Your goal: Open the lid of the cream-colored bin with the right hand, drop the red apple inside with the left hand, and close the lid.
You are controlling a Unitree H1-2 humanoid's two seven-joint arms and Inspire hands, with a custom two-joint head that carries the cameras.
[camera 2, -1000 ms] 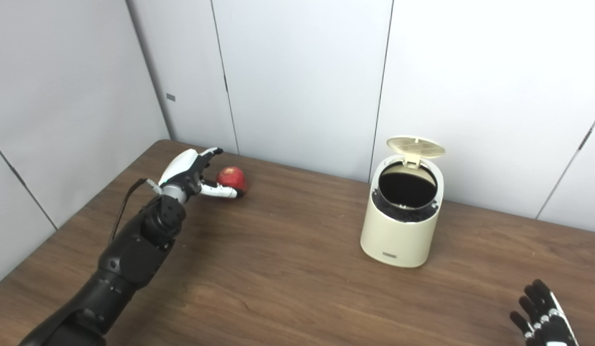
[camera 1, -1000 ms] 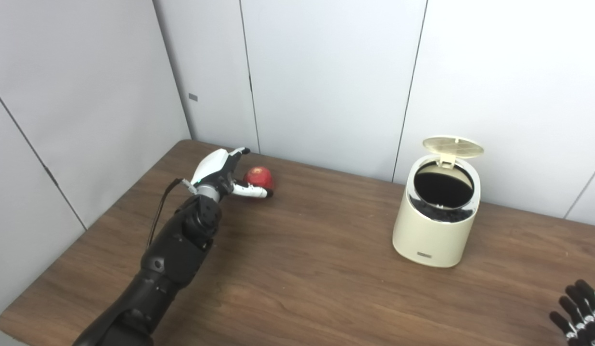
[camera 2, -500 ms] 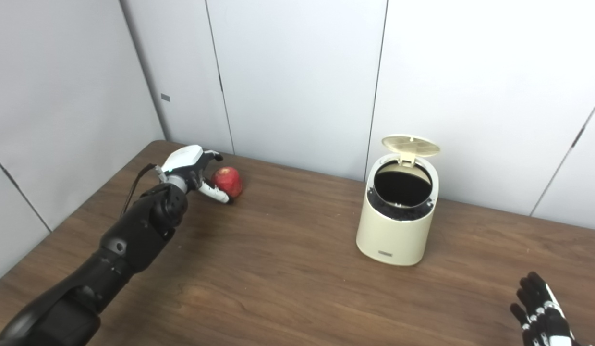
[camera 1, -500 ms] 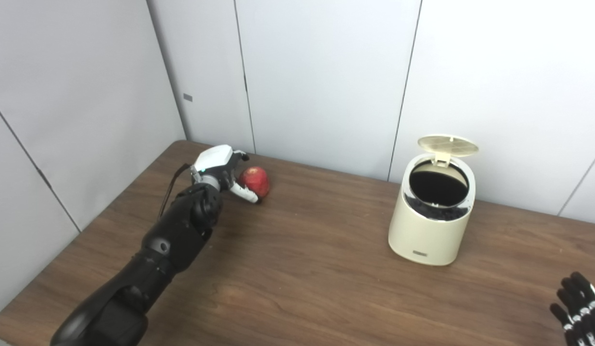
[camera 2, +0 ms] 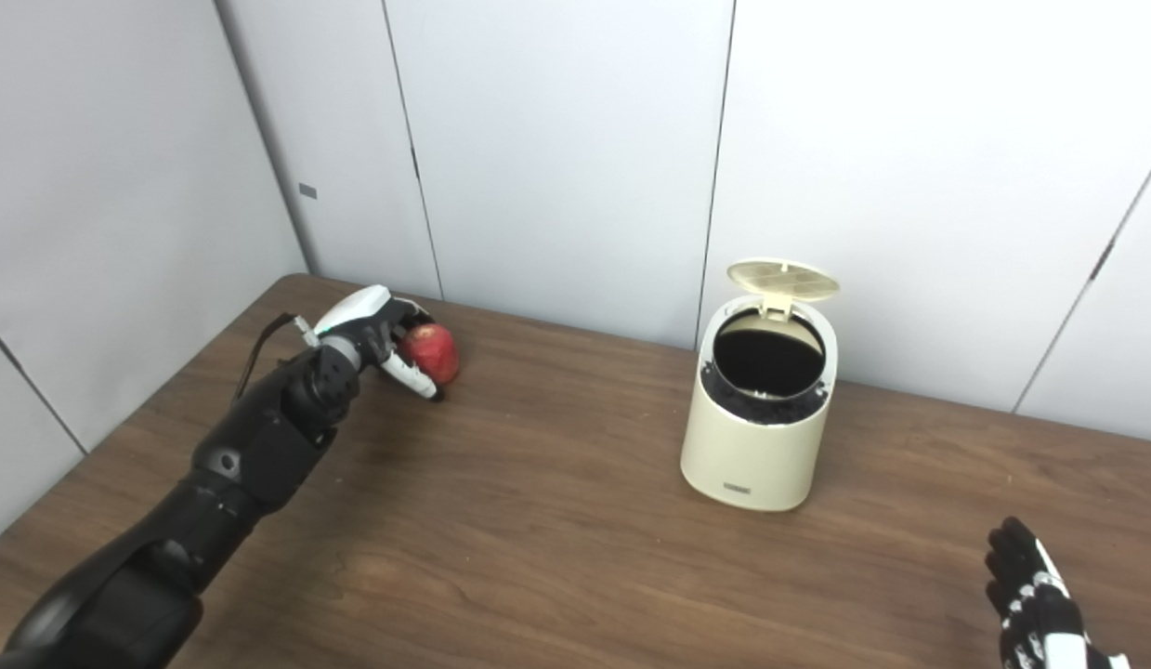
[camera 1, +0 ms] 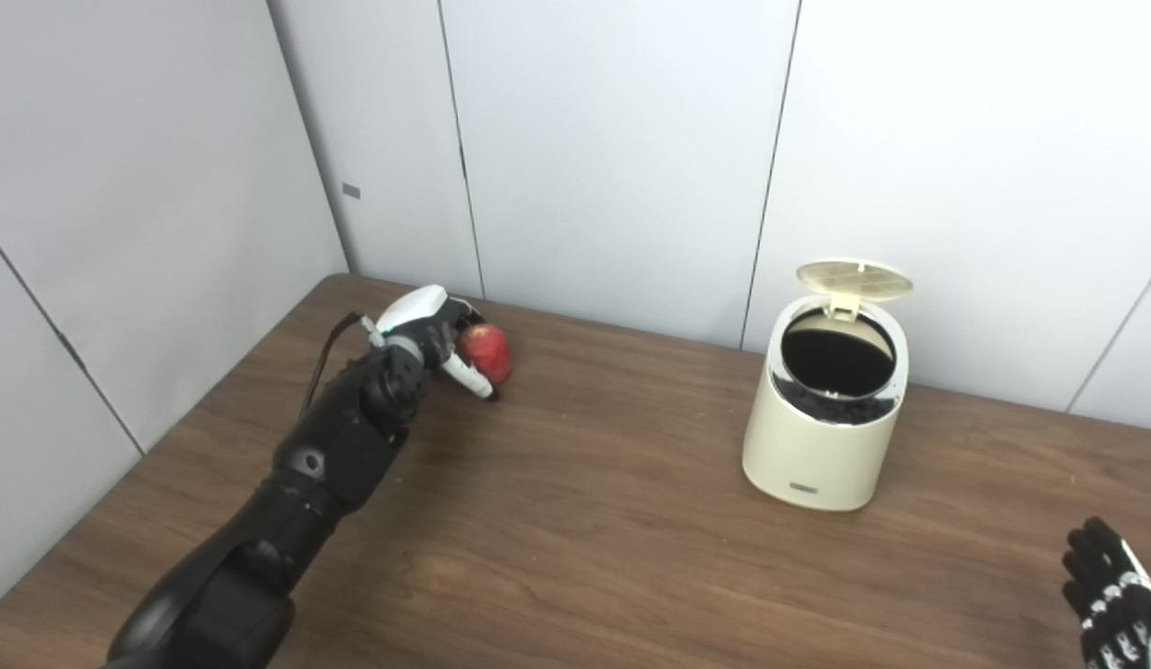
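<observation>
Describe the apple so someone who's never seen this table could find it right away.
Start at the brown wooden table and go to its far left corner, well away from the cream-colored bin with its raised lid on the right. There the left hand is wrapped around the red apple, white thumb across its front. It is the only red, round thing in view.

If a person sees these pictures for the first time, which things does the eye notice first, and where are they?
The red apple stands out most, at the far left of the brown table, with the left hand wrapped around it. Next is the cream-colored bin toward the right near the wall, its lid tipped up and its dark inside showing. The right hand waits open at the bottom right corner.
</observation>
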